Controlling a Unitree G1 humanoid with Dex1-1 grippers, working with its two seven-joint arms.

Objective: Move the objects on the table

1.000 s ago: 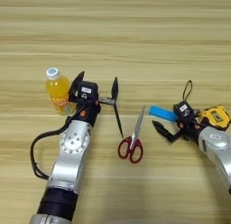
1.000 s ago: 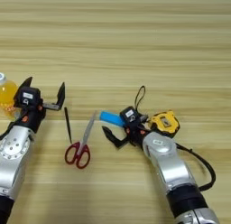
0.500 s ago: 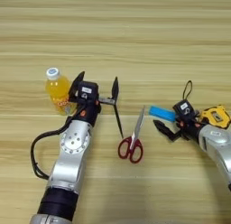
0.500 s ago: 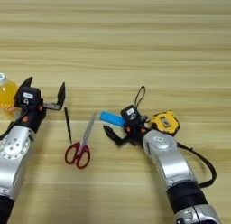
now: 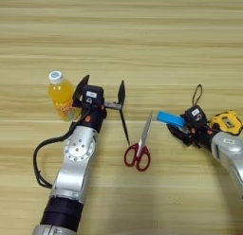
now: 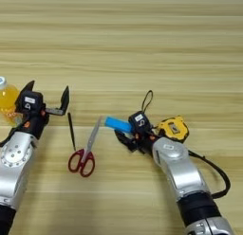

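The blue bar lies on the wooden table right of centre, between the red-handled scissors and the yellow-black tape measure, and the right gripper is at it; the bar sits against the black fingers, but whether they are closed on it I cannot tell. I judge the bar to be stiff, light and smooth, so it may slip, and the best hold is across its short sides near the middle. The scissors lie flat with the blades pointing away from the robot; they are hard and thin, and easier to take at the handles. Just beside them on the left lies the thin black pen, very light and ready to roll. The left gripper hangs above the pen's far end with its fingers spread wide, holding nothing. The orange juice bottle stands upright close to its left, probably the heaviest thing and able to tip over.
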